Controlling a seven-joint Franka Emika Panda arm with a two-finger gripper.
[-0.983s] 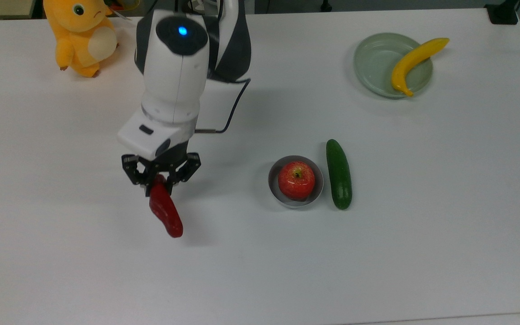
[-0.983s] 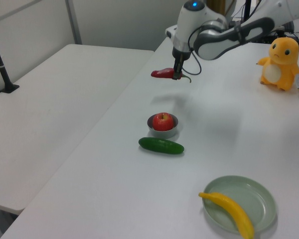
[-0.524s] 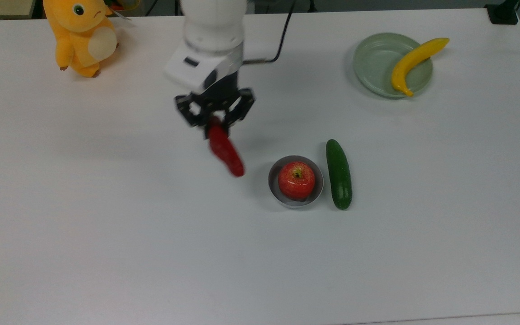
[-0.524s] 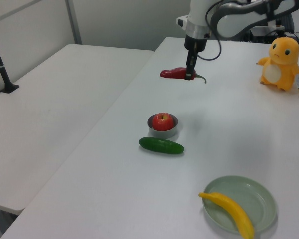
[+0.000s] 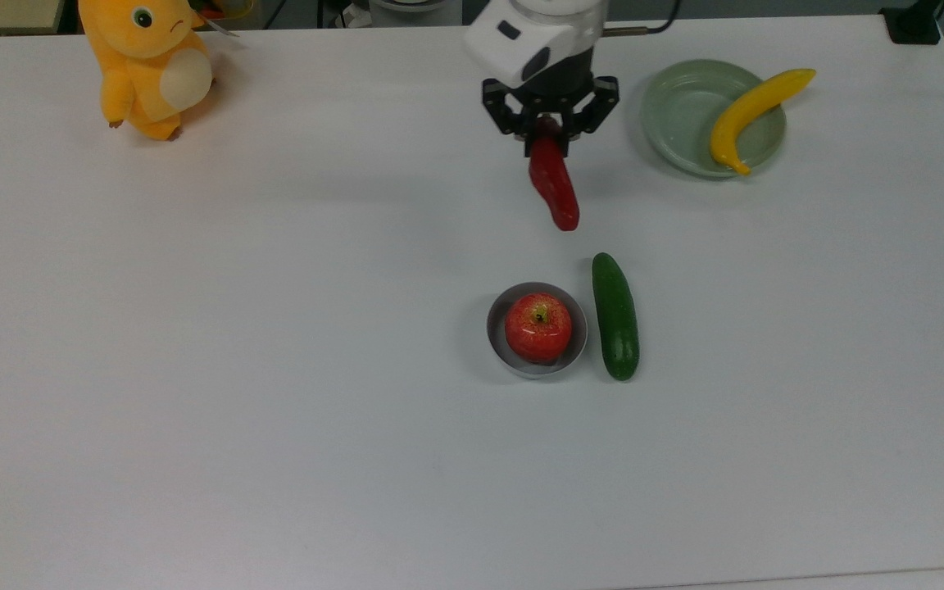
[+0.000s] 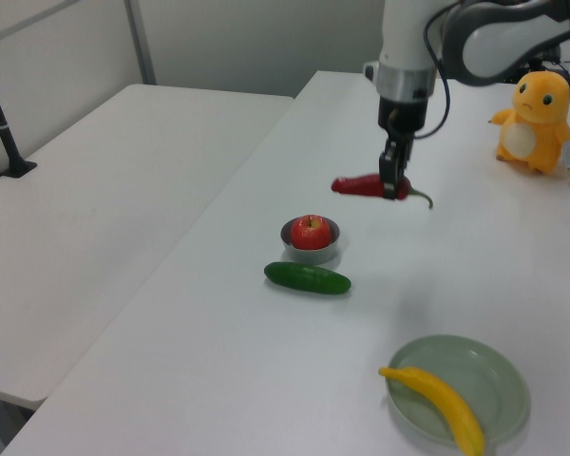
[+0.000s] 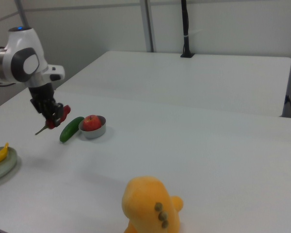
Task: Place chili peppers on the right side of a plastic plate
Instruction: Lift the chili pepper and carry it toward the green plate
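Near the middle of the table (image 5: 275,459) in the top view sit the red apple (image 5: 537,327) in its little grey bowl (image 5: 498,344) and the green cucumber (image 5: 615,315) just beside it. Farther back the claw (image 5: 550,124) is pinched on the stem end of the chili (image 5: 552,183), holding it up in the air, a bit to the top view's left of the green plate (image 5: 673,115). The chili is dark red, shiny and long with a thin curved green stem (image 6: 421,197). I think the best way is to carry it level past the plate and set it down gently on the bare table on the plate's right side — not on the banana (image 5: 751,111) lying across the plate, whose tip sticks out over the rim.
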